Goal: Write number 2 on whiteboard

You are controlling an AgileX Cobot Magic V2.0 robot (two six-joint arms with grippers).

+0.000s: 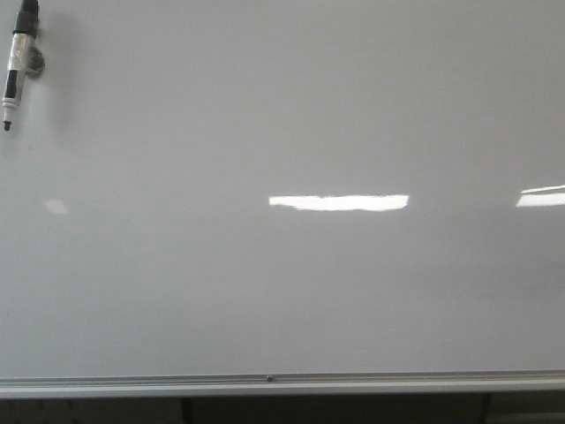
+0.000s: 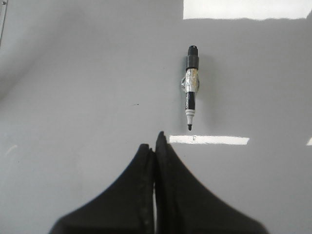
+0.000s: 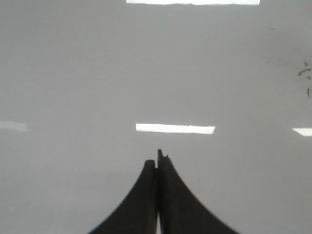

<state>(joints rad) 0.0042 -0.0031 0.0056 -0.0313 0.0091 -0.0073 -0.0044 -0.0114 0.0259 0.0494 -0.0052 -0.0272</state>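
The marker [image 2: 191, 87] lies ahead of the left claw [image 2: 156, 146] and a little to one side, well apart, its long axis roughly in line with the claw's reach and its black tip toward it; the left arm looks nearer. Both claws, the right claw [image 3: 157, 161] too, are pressed closed and empty. The whiteboard [image 1: 282, 291] is glossy and smooth, with a metal rail [image 1: 282, 383] on its near edge; no number 2 is drawn yet.

Marker [image 1: 18, 57] clipped in a holder [image 1: 36, 60] on the whiteboard [image 1: 282, 291], far up at the left corner, tip downward. Metal rail [image 1: 282, 383] along the board's lower edge. Left gripper [image 2: 156, 141] apart from the marker, below its tip.
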